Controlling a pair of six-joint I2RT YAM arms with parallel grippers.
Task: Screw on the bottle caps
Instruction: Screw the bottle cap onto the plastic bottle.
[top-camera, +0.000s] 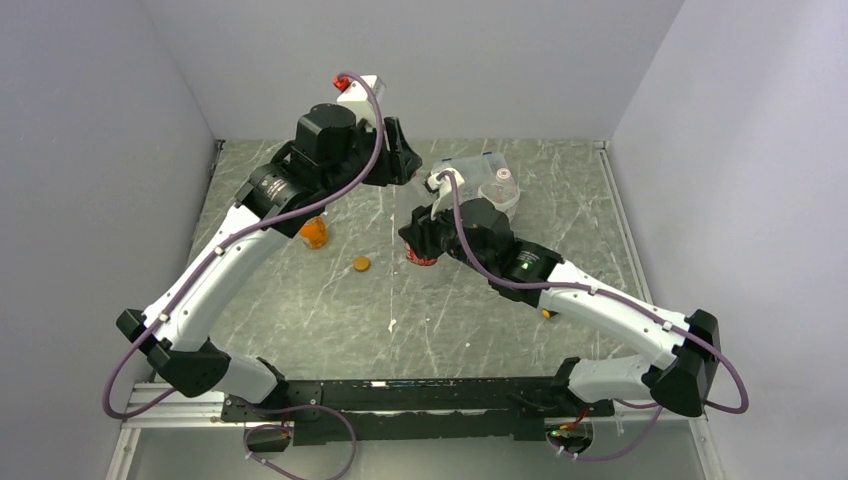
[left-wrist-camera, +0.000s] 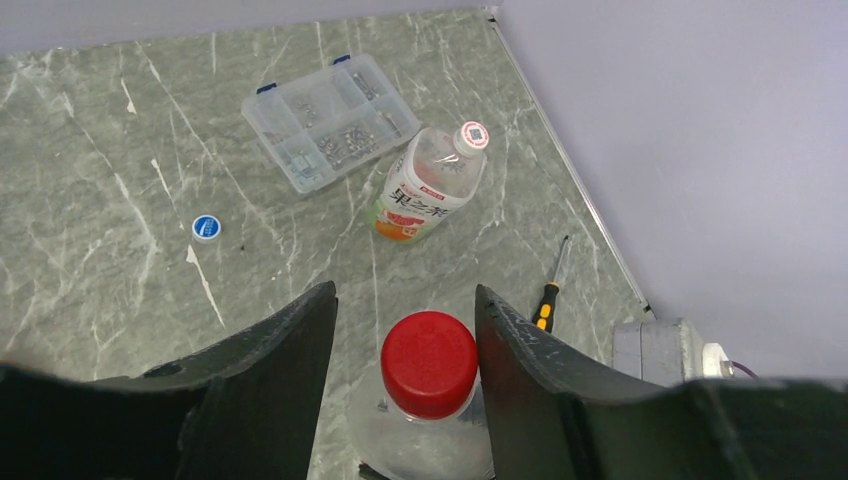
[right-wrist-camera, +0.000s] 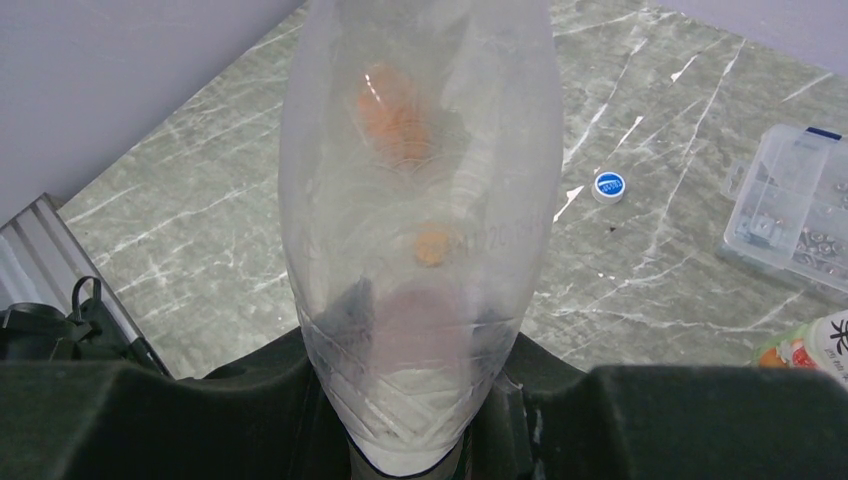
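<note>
A clear bottle (right-wrist-camera: 420, 200) is held near its lower end by my right gripper (right-wrist-camera: 410, 400), which is shut on it; its red label (top-camera: 421, 259) shows under that gripper (top-camera: 427, 243). On the bottle (left-wrist-camera: 420, 440) sits a red cap (left-wrist-camera: 429, 362). My left gripper (left-wrist-camera: 405, 290) straddles this cap with its jaws open: the right finger is at the cap's edge, and a gap remains on the left. A blue cap (left-wrist-camera: 206, 227) and an orange cap (top-camera: 361, 264) lie loose on the table. A white-labelled bottle (left-wrist-camera: 430, 185) stands capped, and a squat orange bottle (top-camera: 314, 232) stands near the left arm.
A flat clear compartment box (left-wrist-camera: 330, 122) sits at the back beside the white-labelled bottle. A yellow-and-black screwdriver (left-wrist-camera: 547, 300) lies near the right wall. The left gripper (top-camera: 408, 165) hangs over the back middle of the marble table (top-camera: 300, 330).
</note>
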